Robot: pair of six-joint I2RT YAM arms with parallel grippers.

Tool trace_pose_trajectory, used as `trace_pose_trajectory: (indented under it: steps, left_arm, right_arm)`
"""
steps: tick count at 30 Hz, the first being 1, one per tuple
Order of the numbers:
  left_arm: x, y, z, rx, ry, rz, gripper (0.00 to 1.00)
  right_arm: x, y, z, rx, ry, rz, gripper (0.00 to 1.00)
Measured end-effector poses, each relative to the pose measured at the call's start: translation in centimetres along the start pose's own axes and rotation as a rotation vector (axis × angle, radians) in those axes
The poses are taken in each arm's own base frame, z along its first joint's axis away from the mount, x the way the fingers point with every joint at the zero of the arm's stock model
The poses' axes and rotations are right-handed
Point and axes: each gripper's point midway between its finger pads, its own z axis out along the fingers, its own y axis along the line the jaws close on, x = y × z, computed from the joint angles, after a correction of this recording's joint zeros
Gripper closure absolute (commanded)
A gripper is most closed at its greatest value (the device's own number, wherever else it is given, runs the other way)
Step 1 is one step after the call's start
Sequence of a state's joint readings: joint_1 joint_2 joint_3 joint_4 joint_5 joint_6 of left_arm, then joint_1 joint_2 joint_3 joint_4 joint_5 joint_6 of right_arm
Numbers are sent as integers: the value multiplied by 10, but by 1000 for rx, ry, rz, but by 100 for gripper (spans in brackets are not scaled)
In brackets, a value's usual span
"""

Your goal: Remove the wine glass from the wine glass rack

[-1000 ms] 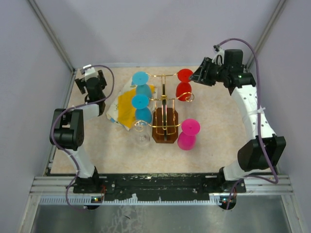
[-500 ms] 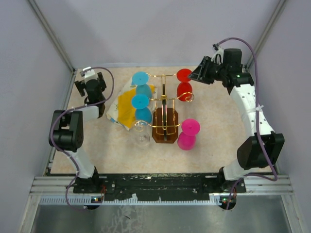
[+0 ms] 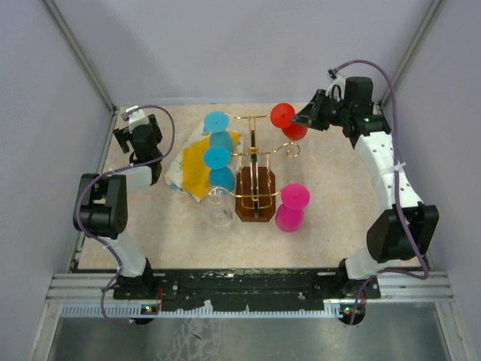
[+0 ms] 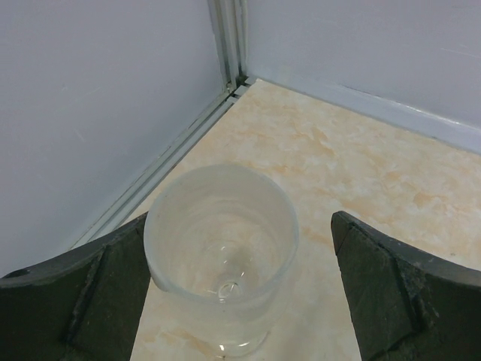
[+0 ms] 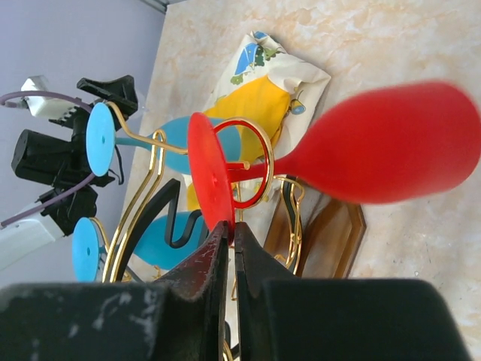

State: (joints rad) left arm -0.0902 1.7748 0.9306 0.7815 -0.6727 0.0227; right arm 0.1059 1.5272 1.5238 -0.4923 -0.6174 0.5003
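Observation:
A red wine glass [image 5: 391,143] lies tilted at the back right arm of the wine glass rack [image 3: 255,154], a gold wire stand on a dark wooden base [image 3: 255,197]. My right gripper [image 5: 229,226] is shut on the rim of its round foot [image 3: 282,114]. The stem runs through the arm's curled end [image 5: 259,162]. Two blue glasses [image 3: 217,122] hang on the left arms. At the back left corner my left gripper [image 4: 239,226] stands open around an upright clear glass [image 4: 222,241], without touching it.
A magenta glass [image 3: 290,207] hangs foot-up from the rack's front right arm. Another clear glass [image 3: 219,215] is at the base's front left. A yellow-and-white cloth [image 3: 192,165] lies under the blue glasses. Enclosure walls [image 4: 113,113] are close behind both grippers.
My right gripper has closed on the red glass's foot, and the glass has tipped and swung back and to the right. The left gripper has crept slightly toward the front.

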Motion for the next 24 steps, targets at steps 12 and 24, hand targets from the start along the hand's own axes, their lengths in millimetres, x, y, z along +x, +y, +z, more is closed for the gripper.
trace_pose_trajectory:
  steps: [12,24]
  left_arm:
    - [6,16,-11,-47,31,2,0]
    - [9,17,-15,-41,63,5,0]
  right_arm:
    - [1,1,-1,-18,-2,-5,98]
    - [1,7,-3,-43,-3,-7,100]
